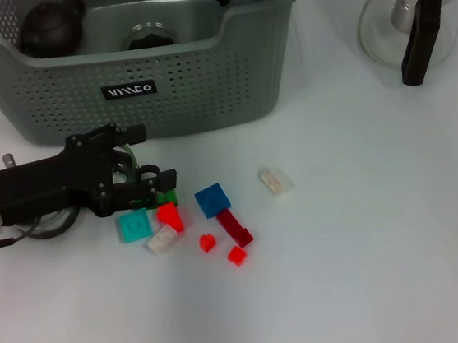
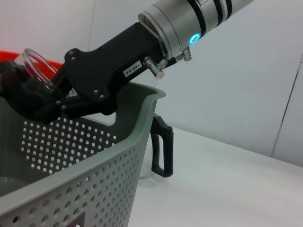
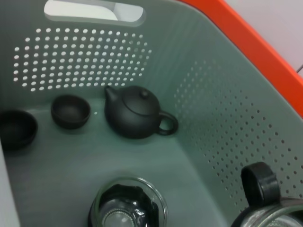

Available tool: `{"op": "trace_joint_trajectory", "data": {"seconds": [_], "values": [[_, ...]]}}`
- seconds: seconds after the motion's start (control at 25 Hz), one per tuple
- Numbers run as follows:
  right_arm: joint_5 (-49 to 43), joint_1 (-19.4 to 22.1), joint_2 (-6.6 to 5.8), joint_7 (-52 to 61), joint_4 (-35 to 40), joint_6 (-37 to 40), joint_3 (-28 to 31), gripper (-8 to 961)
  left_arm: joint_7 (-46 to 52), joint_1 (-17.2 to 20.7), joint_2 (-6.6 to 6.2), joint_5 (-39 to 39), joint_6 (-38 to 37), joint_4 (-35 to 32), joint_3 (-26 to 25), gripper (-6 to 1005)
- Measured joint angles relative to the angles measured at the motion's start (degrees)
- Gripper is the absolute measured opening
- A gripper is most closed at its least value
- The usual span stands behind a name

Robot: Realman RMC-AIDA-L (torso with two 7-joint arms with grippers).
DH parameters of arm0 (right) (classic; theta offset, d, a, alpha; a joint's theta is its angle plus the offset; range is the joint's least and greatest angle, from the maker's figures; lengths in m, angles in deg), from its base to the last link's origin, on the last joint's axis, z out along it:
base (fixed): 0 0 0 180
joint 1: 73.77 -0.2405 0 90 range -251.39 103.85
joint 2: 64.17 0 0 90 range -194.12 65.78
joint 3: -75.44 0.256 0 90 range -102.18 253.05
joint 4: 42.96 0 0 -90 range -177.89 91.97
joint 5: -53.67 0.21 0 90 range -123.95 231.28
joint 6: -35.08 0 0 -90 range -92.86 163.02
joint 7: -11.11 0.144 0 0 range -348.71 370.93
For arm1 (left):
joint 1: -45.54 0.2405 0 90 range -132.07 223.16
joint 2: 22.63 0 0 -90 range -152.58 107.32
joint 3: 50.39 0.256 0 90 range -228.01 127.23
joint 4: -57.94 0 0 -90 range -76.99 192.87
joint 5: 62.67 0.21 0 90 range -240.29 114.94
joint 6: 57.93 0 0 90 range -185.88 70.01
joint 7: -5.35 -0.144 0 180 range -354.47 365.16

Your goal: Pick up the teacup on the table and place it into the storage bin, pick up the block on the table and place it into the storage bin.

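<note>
- Head view: my left tool (image 1: 158,188) is raised above the tabletop (image 1: 373,271), just in front of the storage bin (image 1: 203,91), its tips over the near edge of the block cluster. A green block (image 1: 166,199) shows right under the tips, with a bright red block (image 1: 171,218) and a teal block (image 1: 134,226) touching or just beside it. The fingers are spread, with a clear gap between them.
- Also there: blue block (image 1: 213,199), dark red bar (image 1: 235,227), two small red cubes, and two white blocks, one (image 1: 275,180) well apart. Glass teapot (image 1: 415,14) stands on the tabletop beside the bin.
- Judgement: placing the glass cup in the bin is the step in hand. The blocks are packed tight, so I would straddle one block only, close squarely on flat faces, and lift straight up to avoid dragging neighbours.
- Left wrist view: my right tool (image 2: 35,101) hangs over the bin's rim, holding a clear glass cup (image 2: 40,71) at its tips. The pads look pressed on it.
- Judgement: lower it further before release; glass dropped from rim height could crack.
- Right wrist view: the bin floor holds a dark clay teapot (image 3: 137,112), two small dark teacups (image 3: 70,111), and the glass cup (image 3: 128,205) under the camera. Set it down clear of these.
</note>
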Motion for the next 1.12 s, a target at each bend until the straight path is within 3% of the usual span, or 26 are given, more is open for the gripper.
{"op": "trace_joint_trajectory", "data": {"seconds": [0.64,0.88,1.12], "values": [[-0.01,0.05,-0.08,1.77,1.19,0.08,-0.18,184,-0.07,0.43,0.09,0.01,-0.01,0.0,0.0,918],[-0.01,0.46,-0.09,1.8,3.19,0.38,-0.34,360,-0.07,0.57,0.01,0.01,-0.44,0.0,-0.1,915],[0.33,2.82,-0.17,3.42,9.86,1.08,-0.46,538,-0.07,0.57,-0.22,0.01,-0.81,-0.01,-1.06,912]]}}
